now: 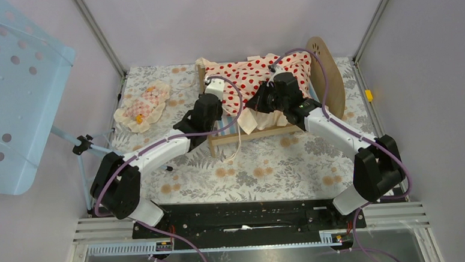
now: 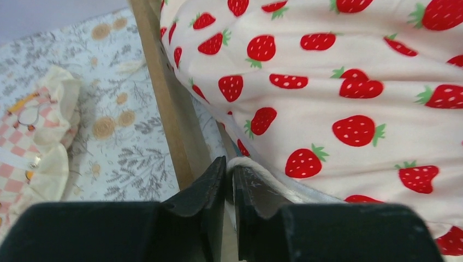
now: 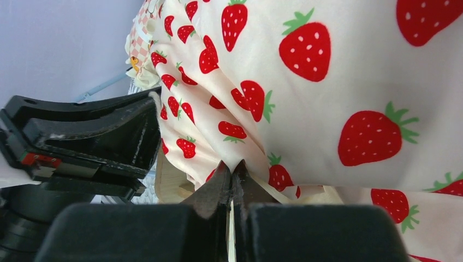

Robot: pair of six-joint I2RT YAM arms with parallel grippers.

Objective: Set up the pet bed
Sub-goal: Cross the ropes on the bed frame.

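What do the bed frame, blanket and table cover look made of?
Bed frame: light bare wood, perhaps plywood, matte; flat tan boards.
Blanket: soft thin cloth, likely cotton, strawberry print; it folds and drapes.
Table cover: floral-printed sheet, cloth or vinyl; cannot tell which.

blanket (image 1: 248, 76) on pet bed (image 1: 328, 72) | pillow (image 1: 141, 106) left of pet bed
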